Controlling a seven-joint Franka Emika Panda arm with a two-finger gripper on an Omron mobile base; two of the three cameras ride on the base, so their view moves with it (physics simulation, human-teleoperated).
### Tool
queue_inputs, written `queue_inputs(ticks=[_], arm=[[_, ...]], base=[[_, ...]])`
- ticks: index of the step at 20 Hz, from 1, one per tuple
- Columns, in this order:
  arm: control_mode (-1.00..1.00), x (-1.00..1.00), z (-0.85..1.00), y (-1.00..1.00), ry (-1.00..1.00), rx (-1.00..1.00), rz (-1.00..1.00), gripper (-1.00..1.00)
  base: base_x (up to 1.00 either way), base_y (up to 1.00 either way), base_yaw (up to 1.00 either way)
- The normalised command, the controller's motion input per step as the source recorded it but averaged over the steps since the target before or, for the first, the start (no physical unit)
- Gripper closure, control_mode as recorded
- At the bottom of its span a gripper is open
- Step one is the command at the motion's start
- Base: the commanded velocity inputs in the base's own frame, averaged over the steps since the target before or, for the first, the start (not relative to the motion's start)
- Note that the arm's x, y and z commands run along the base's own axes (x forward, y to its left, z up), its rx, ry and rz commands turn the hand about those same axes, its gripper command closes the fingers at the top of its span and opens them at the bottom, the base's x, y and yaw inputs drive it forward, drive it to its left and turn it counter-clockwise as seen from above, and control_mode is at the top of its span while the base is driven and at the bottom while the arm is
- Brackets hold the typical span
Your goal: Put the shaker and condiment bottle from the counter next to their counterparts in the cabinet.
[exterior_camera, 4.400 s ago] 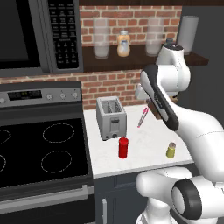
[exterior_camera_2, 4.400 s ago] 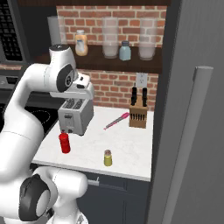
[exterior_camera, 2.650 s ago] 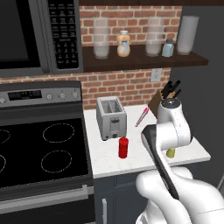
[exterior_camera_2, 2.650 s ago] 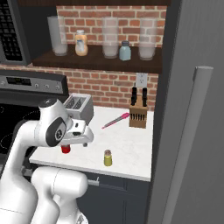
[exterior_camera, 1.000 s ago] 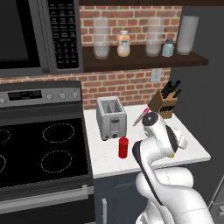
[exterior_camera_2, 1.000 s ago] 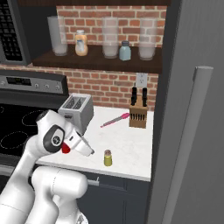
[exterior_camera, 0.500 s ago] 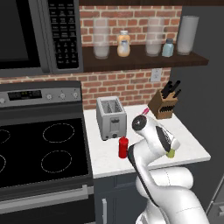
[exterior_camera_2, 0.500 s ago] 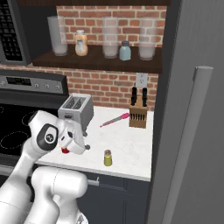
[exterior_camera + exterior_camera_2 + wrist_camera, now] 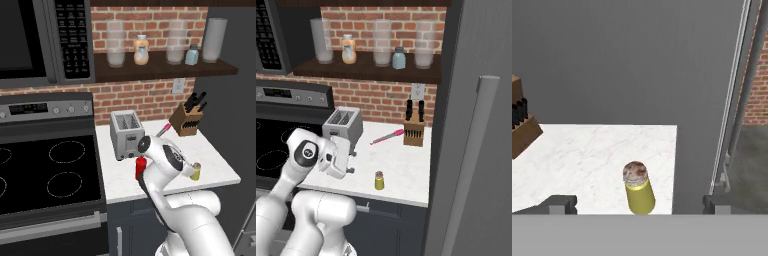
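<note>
Your hand [image 9: 639, 204] is wide open, the shaker [image 9: 637, 188] ahead of its fingers at 6 o'clock; closing off-centre could topple it off the counter [image 9: 587, 150] edge.

Counter [image 9: 215, 162]: toaster [image 9: 126, 133], shaker [image 9: 195, 171], bottle [image 9: 141, 167]

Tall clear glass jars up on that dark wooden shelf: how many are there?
3. One tall clear glass jar stands at the shelf's left, one sits between the peach-orange bottle and pale blue shaker, one at the right end.
</note>
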Motion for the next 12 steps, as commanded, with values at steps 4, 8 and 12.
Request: queue_inputs(ticks=[4, 8, 12], arm=[[-1.00, 0.00, -0.79, -0.59, -0.04, 0.01, -0.15, -1.00], [-1.00, 0.00, -0.58, -0.49, 0.00, 0.02, -0.14, -1.00], [-1.00, 0.00, -0.47, -0.20, 0.00, 0.00, -0.10, -1.00]], base=[[0.00, 0.00, 0.00], [0.00, 0.00, 0.00], [0.00, 0.00, 0.00]])
